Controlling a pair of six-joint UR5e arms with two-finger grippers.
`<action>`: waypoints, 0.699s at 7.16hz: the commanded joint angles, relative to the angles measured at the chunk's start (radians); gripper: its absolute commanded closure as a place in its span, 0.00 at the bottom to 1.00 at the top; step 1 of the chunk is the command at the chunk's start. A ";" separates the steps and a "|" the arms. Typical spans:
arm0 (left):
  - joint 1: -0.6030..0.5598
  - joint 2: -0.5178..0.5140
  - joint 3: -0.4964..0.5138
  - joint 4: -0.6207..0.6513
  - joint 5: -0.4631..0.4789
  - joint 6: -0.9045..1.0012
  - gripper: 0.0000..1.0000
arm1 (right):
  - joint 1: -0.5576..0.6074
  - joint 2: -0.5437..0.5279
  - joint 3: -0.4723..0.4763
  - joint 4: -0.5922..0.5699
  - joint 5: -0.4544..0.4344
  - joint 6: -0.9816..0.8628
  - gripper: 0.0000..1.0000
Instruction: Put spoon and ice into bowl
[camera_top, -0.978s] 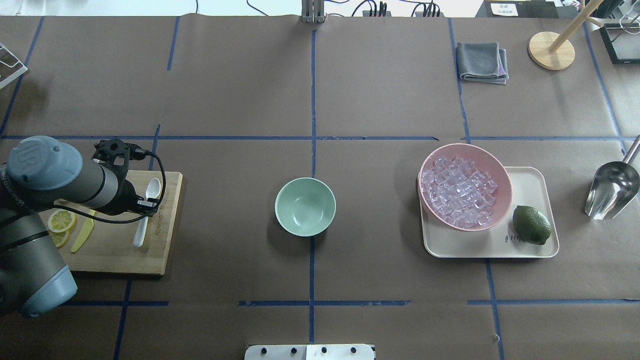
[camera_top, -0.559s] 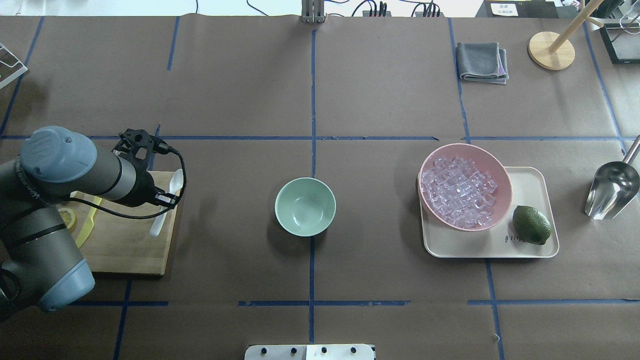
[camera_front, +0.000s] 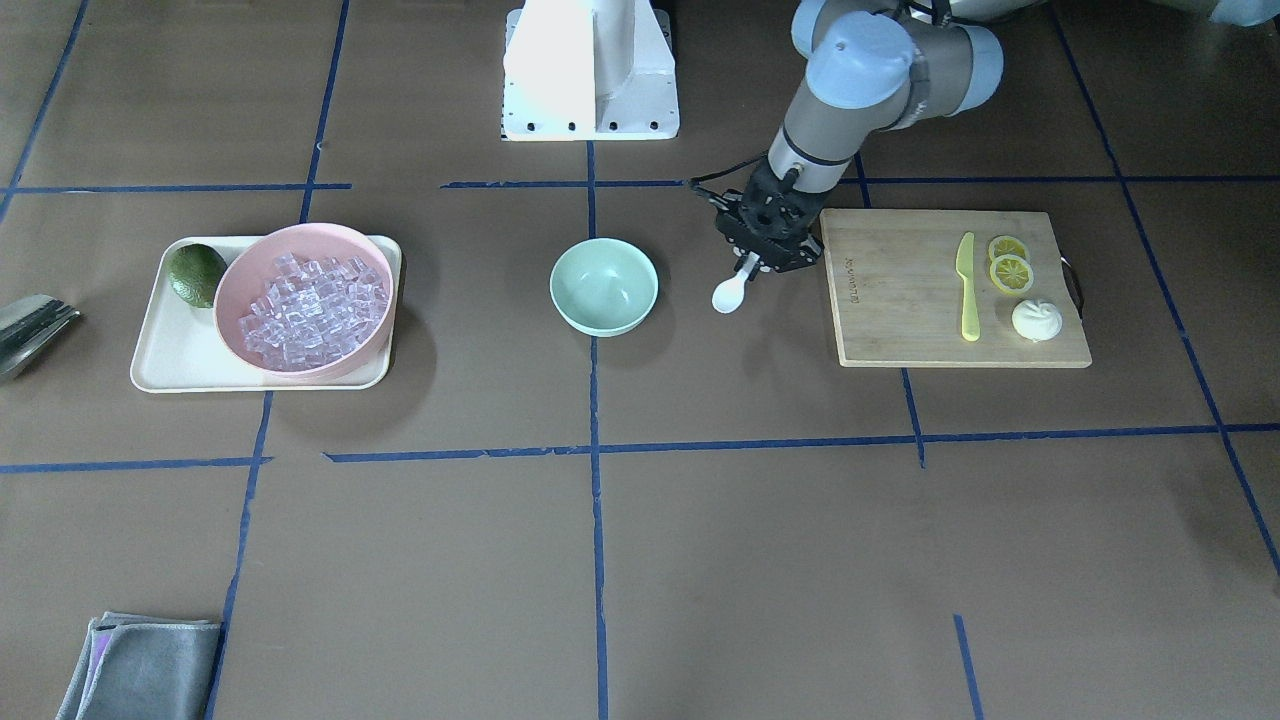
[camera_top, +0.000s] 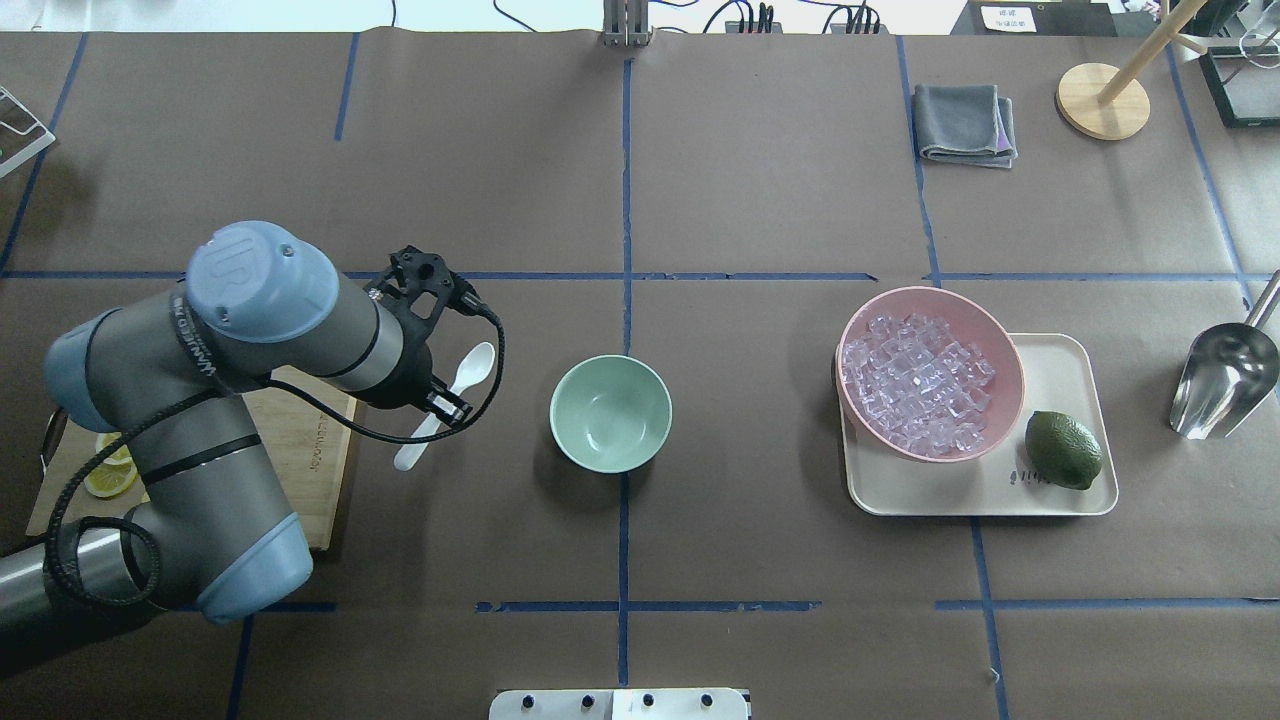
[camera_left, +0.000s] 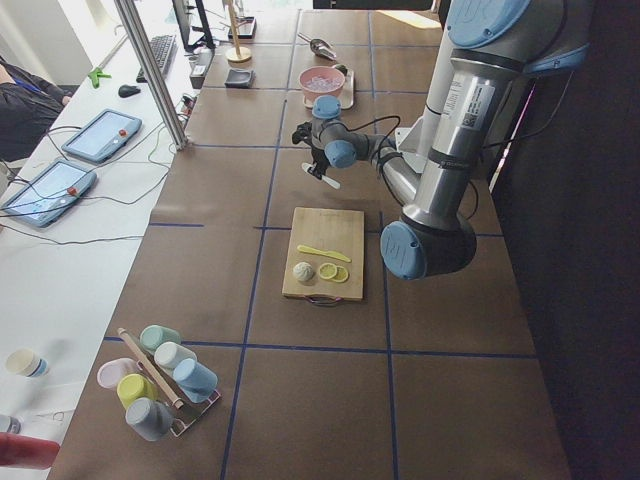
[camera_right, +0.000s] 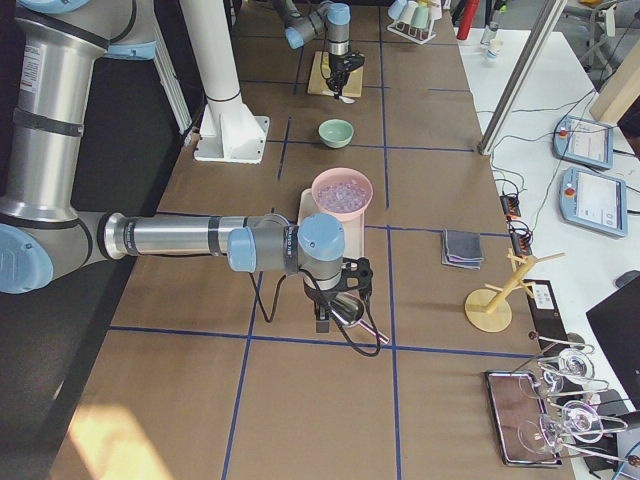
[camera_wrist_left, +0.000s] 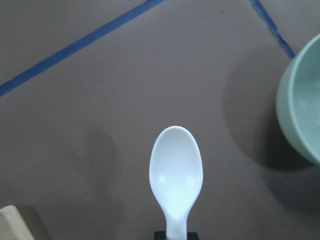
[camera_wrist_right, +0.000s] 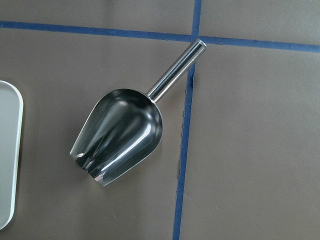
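My left gripper (camera_top: 438, 408) is shut on the handle of the white spoon (camera_top: 470, 372) and holds it above the table, between the cutting board and the mint-green bowl (camera_top: 610, 413). The scoop points toward the front of the table. In the front-facing view the left gripper (camera_front: 752, 262) holds the spoon (camera_front: 729, 294) just right of the empty bowl (camera_front: 604, 285). The left wrist view shows the spoon (camera_wrist_left: 176, 175) and the bowl's rim (camera_wrist_left: 300, 115). The ice (camera_top: 918, 385) fills the pink bowl (camera_top: 1005, 385). My right gripper (camera_right: 332, 300) hovers over a metal scoop; it is open.
The cutting board (camera_front: 900, 290) carries a yellow-green knife (camera_front: 966, 285), lemon slices (camera_front: 1008, 262) and a white lump (camera_front: 1037, 320). The pink bowl and a lime (camera_top: 1063, 450) sit on a cream tray (camera_top: 1060, 370). The metal scoop (camera_top: 1222, 380) lies far right. A grey cloth (camera_top: 964, 124) lies at the back.
My left arm has swung right with the spoon in its gripper, off the cutting board toward the mint-green bowl. Nothing else has moved.
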 joint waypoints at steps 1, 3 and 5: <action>0.055 -0.102 0.009 0.092 0.008 0.003 0.99 | 0.000 -0.002 0.001 0.001 0.000 0.000 0.00; 0.106 -0.188 0.062 0.096 0.064 0.003 0.99 | 0.000 -0.002 0.000 0.001 0.000 0.000 0.00; 0.111 -0.262 0.154 0.097 0.084 -0.008 0.88 | -0.002 -0.002 -0.002 -0.001 0.000 0.000 0.00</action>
